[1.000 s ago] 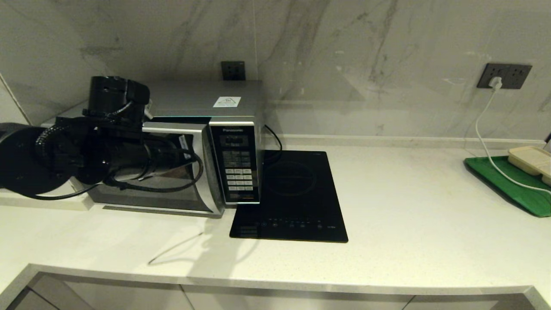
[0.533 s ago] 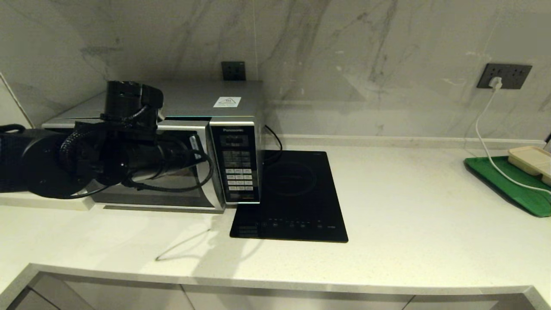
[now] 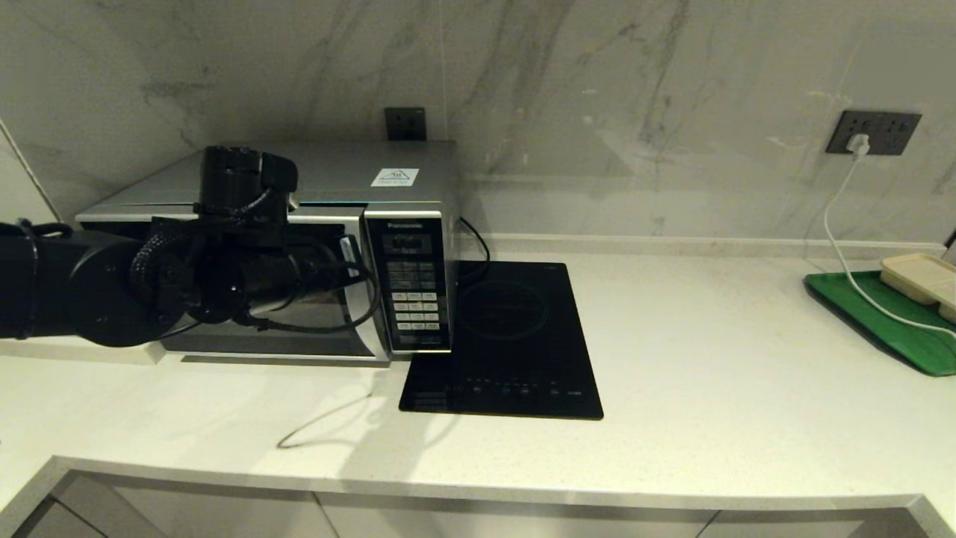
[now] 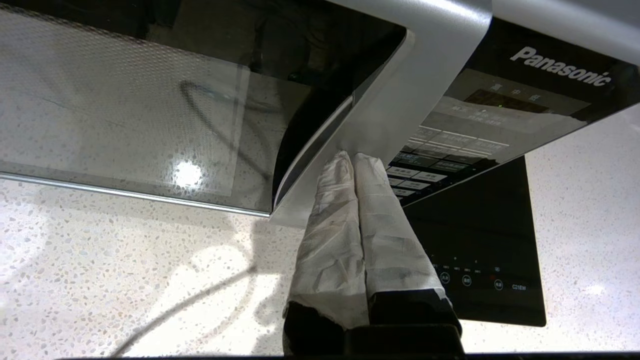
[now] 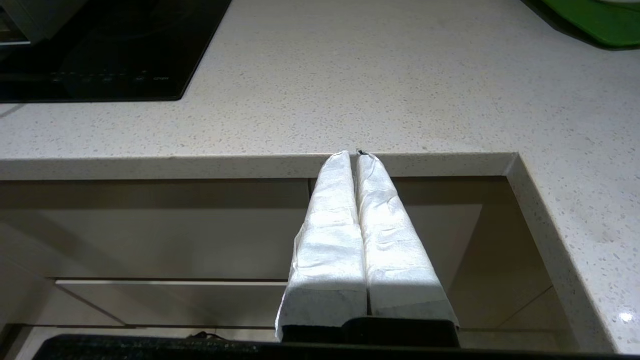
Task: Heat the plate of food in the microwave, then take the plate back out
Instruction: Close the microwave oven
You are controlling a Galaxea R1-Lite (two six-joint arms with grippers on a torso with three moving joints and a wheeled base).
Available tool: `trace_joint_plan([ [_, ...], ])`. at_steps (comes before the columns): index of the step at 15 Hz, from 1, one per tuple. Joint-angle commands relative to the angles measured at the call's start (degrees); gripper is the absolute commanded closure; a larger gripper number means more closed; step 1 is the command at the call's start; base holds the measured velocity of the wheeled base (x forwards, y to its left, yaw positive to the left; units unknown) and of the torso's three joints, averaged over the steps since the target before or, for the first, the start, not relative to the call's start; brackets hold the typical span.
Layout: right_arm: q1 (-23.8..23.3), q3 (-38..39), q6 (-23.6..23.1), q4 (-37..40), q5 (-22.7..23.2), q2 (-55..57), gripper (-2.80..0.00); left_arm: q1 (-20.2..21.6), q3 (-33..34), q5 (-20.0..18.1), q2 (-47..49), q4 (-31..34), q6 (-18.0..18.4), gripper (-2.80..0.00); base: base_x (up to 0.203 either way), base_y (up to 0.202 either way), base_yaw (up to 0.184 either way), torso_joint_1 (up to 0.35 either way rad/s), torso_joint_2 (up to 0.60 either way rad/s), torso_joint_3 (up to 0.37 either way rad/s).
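The silver microwave (image 3: 336,175) stands at the back left of the counter, its dark glass door (image 4: 150,100) close to flush with the body. My left arm (image 3: 224,269) reaches across the door front. My left gripper (image 4: 354,156) is shut, nothing between its white-wrapped fingers, and its tips press on the door's silver frame (image 4: 400,100) beside the black keypad (image 3: 413,291). The plate of food is out of view. My right gripper (image 5: 354,154) is shut and empty, parked low in front of the counter's front edge (image 5: 250,167).
A flat black induction hob (image 3: 515,344) lies just right of the microwave. At the far right a green board (image 3: 889,321) carries a beige tray (image 3: 922,276). A white cable (image 3: 844,224) runs down to it from the wall socket (image 3: 874,133).
My left arm has moved right and towards the microwave. The door, ajar one second ago, has swung in nearly flush with the front.
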Motion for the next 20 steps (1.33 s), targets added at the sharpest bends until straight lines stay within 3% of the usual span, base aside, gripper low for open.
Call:
trace_joint_plan([
  [1,0.0,0.0,0.1,0.1,0.0,0.0,0.00,0.0,0.0,0.4,0.2,-0.1,0.1,0.00,0.000,0.000,0.000,0.000,0.00,0.000],
  [11,0.0,0.0,0.1,0.1,0.0,0.0,0.00,0.0,-0.1,1.0,1.2,-2.6,2.9,0.00,0.000,0.000,0.000,0.000,0.00,0.000],
  [15,0.1,0.0,0.1,0.1,0.0,0.0,0.00,-1.2,2.7,0.5,-4.0,-1.4,2.8,0.00,0.000,0.000,0.000,0.000,0.00,0.000],
  [17,0.1,0.0,0.0,0.1,0.0,0.0,0.00,-3.1,6.0,-0.1,-9.2,3.5,3.1,0.00,0.000,0.000,0.000,0.000,0.00,0.000],
  [20,0.0,0.0,0.0,0.1,0.0,0.0,0.00,-7.6,10.4,-2.7,-15.3,17.2,4.2,0.00,0.000,0.000,0.000,0.000,0.00,0.000],
])
